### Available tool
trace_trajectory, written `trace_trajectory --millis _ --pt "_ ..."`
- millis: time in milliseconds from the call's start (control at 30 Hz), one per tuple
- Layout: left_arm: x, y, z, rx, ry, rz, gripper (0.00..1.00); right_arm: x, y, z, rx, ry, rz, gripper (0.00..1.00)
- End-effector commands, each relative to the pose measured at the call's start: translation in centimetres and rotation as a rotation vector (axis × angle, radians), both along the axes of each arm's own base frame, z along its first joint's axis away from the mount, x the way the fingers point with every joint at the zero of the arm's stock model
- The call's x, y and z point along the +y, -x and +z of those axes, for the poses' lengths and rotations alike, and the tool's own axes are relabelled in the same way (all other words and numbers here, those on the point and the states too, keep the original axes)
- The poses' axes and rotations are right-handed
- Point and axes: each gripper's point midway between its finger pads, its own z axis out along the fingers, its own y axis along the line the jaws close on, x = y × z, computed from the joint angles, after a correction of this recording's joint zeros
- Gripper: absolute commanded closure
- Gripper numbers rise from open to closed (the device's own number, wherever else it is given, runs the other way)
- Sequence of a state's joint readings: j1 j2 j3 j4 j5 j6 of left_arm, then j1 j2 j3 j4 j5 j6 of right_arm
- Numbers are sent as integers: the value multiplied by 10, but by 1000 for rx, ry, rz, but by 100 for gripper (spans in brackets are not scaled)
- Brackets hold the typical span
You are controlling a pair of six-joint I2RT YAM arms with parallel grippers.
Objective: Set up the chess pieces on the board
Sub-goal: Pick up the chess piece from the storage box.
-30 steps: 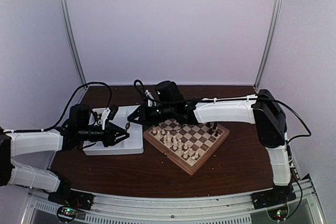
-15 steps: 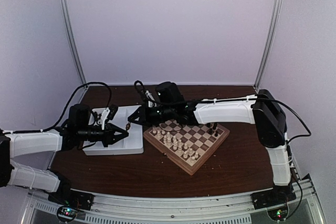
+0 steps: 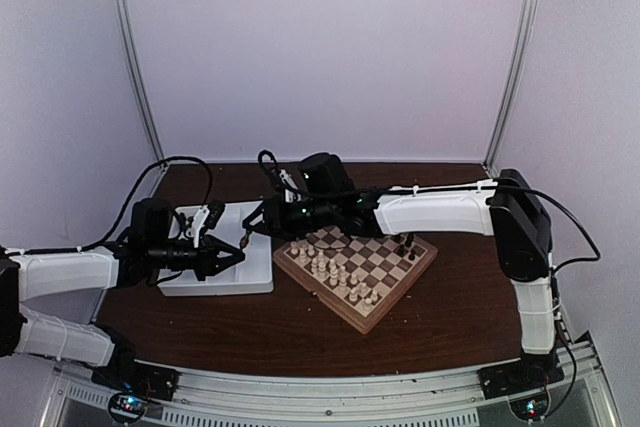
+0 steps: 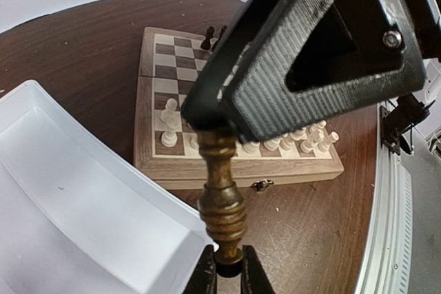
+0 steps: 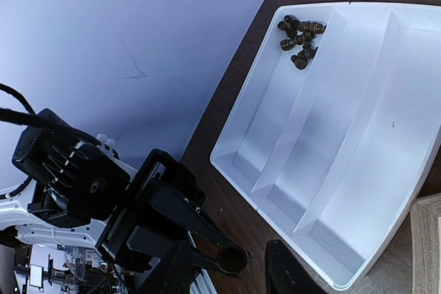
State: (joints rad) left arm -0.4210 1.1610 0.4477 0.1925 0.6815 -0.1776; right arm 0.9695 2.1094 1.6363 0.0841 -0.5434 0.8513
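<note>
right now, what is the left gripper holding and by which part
The left gripper pinches a dark brown turned wooden chess piece between its fingers, by its lower end.

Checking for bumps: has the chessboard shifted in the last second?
No. The board keeps its left corner just beside the white tray, as before.

Dim, grainy overhead view softens the board (image 3: pixel 385 269); wrist views bend at edges.

The chess piece (image 4: pixel 220 197) is turned wood, dark brown and glossy – the board (image 4: pixel 296 170) is paler wood, satin smooth. The tray (image 4: pixel 62 218) is white plastic, smooth; the desk (image 4: pixel 83 53) shows dark, slightly shiny wood grain.
</note>
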Motion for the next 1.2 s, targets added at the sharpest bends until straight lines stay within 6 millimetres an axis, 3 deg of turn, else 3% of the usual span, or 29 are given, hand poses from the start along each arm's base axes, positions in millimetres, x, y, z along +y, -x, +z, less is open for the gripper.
trace_trajectory --millis 0,133,833,900,967,1167 --pt "-5 -1 17 -58 24 -31 100 -4 5 23 -42 -20 7 56" --pt "-6 0 17 -59 27 -38 100 -3 6 18 -34 9 24 53" --pt "-10 -1 12 -27 26 -62 100 1 10 16 -15 0 47 85" --pt "-10 -1 12 -27 25 -63 100 1 10 16 -17 2 46 81" --pt "-10 -1 12 -28 26 -63 100 0 10 14 -17 8 45 67" --pt "-11 0 13 -29 28 -66 100 2 9 11 -14 12 46 66"
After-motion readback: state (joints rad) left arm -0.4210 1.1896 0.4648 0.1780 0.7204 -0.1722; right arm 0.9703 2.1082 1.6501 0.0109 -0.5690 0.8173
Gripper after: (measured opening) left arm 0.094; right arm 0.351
